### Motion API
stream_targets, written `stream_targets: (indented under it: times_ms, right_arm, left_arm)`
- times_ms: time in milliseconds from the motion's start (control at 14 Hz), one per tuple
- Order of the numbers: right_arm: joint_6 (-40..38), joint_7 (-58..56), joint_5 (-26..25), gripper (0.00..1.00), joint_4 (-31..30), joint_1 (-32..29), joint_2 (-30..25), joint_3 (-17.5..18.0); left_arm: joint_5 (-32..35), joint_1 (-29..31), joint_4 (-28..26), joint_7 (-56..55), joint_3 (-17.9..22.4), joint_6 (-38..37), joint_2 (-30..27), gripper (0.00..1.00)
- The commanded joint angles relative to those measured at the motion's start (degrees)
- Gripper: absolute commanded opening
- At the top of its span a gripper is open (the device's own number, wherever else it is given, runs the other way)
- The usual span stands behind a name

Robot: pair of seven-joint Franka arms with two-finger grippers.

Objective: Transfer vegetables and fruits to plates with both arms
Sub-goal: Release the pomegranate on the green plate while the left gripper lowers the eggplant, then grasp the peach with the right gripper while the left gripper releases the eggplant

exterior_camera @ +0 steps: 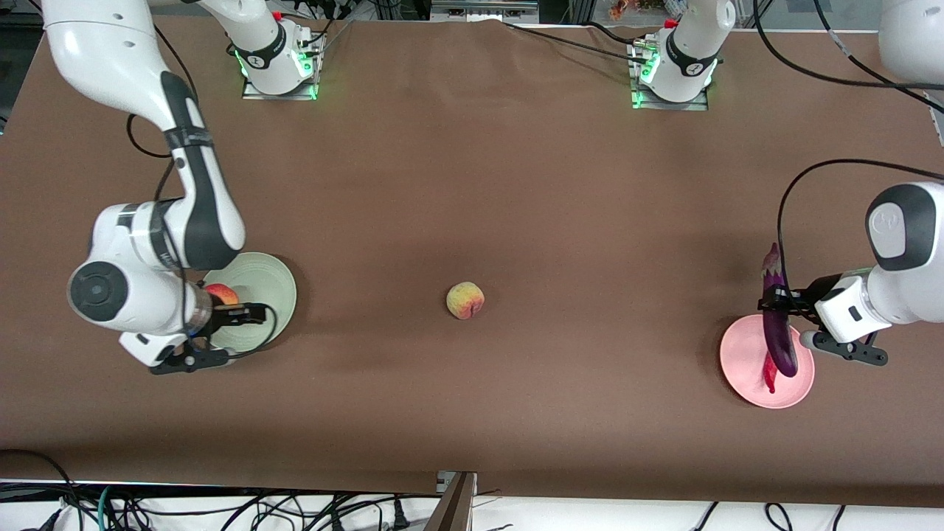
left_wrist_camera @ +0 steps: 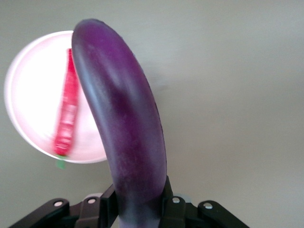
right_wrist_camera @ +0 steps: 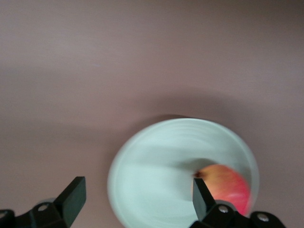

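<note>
My left gripper [exterior_camera: 780, 304] is shut on the purple eggplant [exterior_camera: 782, 346] and holds it tilted over the pink plate [exterior_camera: 741, 346], tip toward the plate. The left wrist view shows the fingers [left_wrist_camera: 172, 209] clamped on the eggplant [left_wrist_camera: 123, 118] above the pink plate [left_wrist_camera: 33, 95]. The red chili [exterior_camera: 770, 375] lies on that plate, also in the left wrist view [left_wrist_camera: 66, 118]. My right gripper [exterior_camera: 232, 318] hangs open and empty over the mint green plate [exterior_camera: 269, 284], where the red pomegranate [exterior_camera: 221, 295] sits. The right wrist view shows the open gripper [right_wrist_camera: 137, 199], plate [right_wrist_camera: 156, 175] and pomegranate [right_wrist_camera: 225, 183]. The peach [exterior_camera: 465, 300] lies mid-table.
The brown table [exterior_camera: 472, 184] stretches between the two plates. The arm bases [exterior_camera: 280, 66] [exterior_camera: 671, 74] stand along the edge farthest from the front camera. Cables hang below the table's near edge.
</note>
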Motion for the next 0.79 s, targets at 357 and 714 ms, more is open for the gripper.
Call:
stream_targets:
  times_ms: [357, 714]
  right_arm:
    - [15.16, 26.35, -0.36, 0.99, 0.83, 14.94, 3.37, 1.82]
    - [23.61, 34.71, -0.71, 0.99, 0.66, 21.45, 6.45, 1.64]
  left_arm:
    - [24.95, -2.52, 1.60, 1.30, -0.20, 4.87, 10.07, 0.20]
    - [25.21, -4.54, 4.84, -0.73, -0.20, 6.01, 12.79, 0.71]
